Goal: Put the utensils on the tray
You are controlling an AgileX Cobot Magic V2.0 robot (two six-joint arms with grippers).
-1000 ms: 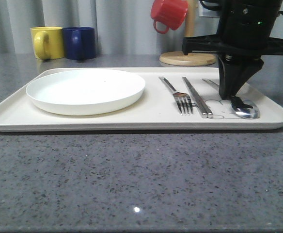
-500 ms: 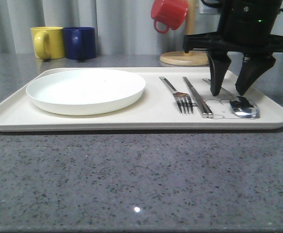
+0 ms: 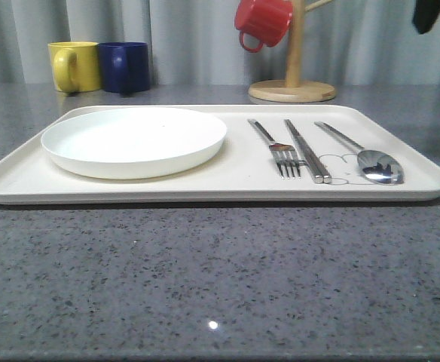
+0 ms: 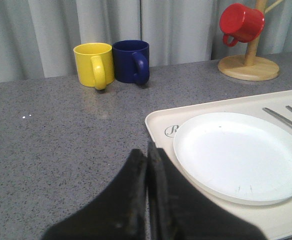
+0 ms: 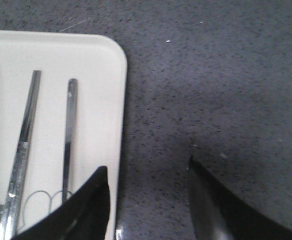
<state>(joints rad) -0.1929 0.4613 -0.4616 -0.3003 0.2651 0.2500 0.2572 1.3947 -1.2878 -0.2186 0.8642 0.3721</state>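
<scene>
The cream tray (image 3: pixel 205 188) holds three utensils side by side on its right half: a fork (image 3: pixel 279 151), a pair of flat sticks (image 3: pixel 307 152) and a spoon (image 3: pixel 372 162). My right gripper (image 5: pixel 147 172) is open and empty, high above the tray's right rim (image 5: pixel 120 100). The spoon's handle (image 5: pixel 70 130) and the sticks (image 5: pixel 26 130) lie just inside that rim. A dark part of the right arm (image 3: pixel 427 13) shows at the top right corner. My left gripper (image 4: pixel 147 150) is shut on nothing, over the table by the tray's left end (image 4: pixel 158 122).
A round white plate (image 3: pixel 133 139) fills the tray's left half. A yellow mug (image 3: pixel 73 66) and a blue mug (image 3: pixel 126 66) stand at the back left. A red mug (image 3: pixel 261 21) hangs on a wooden mug tree (image 3: pixel 292 89) behind the tray.
My right gripper opened over the spoon, then rose up and off to the right. The spoon stays lying on the tray.
</scene>
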